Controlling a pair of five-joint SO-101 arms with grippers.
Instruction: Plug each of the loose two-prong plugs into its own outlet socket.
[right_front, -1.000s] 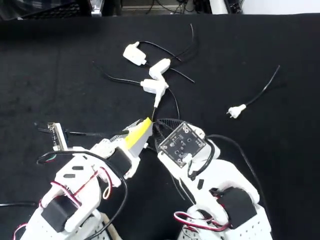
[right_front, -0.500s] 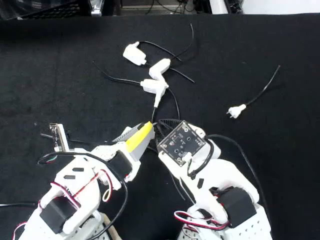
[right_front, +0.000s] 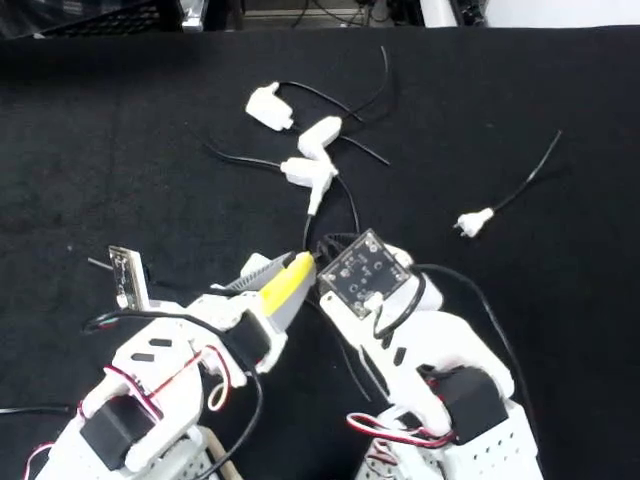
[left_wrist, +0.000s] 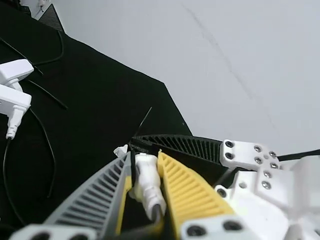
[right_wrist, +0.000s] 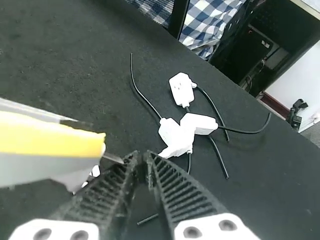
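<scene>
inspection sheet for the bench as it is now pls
Surface: black cloth over the table, flat.
Job's things: three white outlet sockets bunched at the far centre. One loose plug lies alone on the right of the high view. A second plug is in the left gripper.
Clutter: nothing seen.
Grippers: left gripper is shut on the second plug. Right gripper is close beside it, tips together; cannot tell if anything is between them.
Cables: thin black cords trail from every plug and socket and cross near the sockets.
Surroundings: checked fabric and dark gear lie past the far edge.
</scene>
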